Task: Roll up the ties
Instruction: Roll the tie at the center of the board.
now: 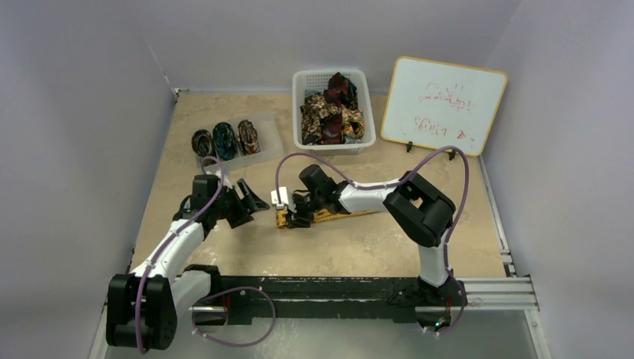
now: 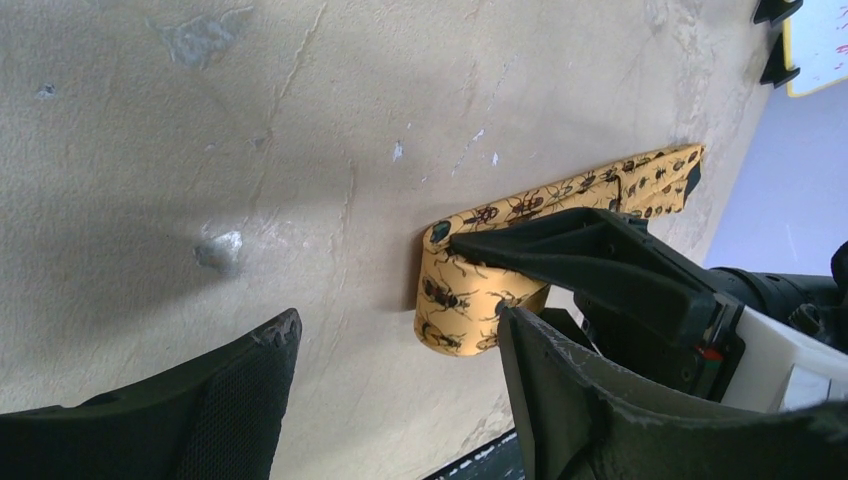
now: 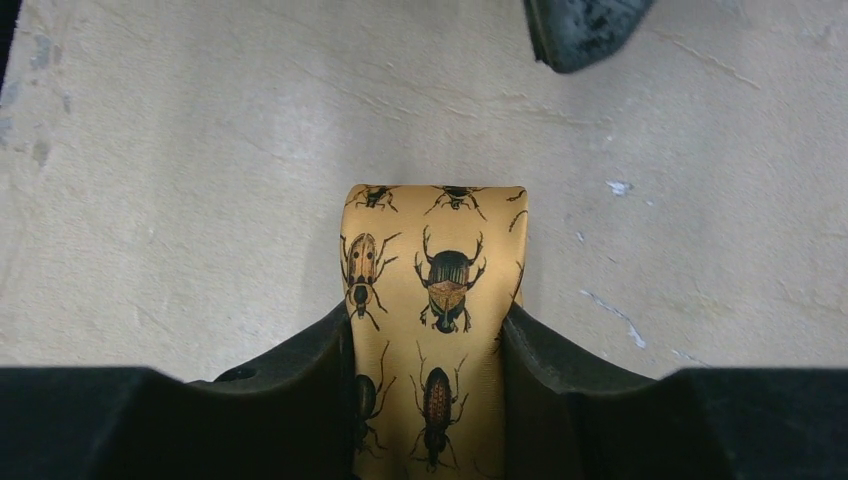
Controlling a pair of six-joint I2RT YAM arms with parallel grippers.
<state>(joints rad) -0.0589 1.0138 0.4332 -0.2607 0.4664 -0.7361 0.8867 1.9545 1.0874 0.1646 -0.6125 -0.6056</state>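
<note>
Back left, the tray holds three rolled ties: done. The left gripper has its jaws wide and empty, just beside the work. At the centre of the table lies the yellow tie, first turn formed at its left end, the rest flat. The right gripper pinches that roll across its width. Back centre, the basket holds a heap of ties left to roll.

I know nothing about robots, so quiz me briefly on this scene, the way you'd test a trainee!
1. True or false: the left fingers grip the yellow tie.
2. How many rolled ties sit in the clear tray?
3. The yellow tie's print shows: A flowers, B beetles, C stripes.
Key: 1 false, the left fingers are open and the right fingers grip it; 2 three; 3 B.
</note>
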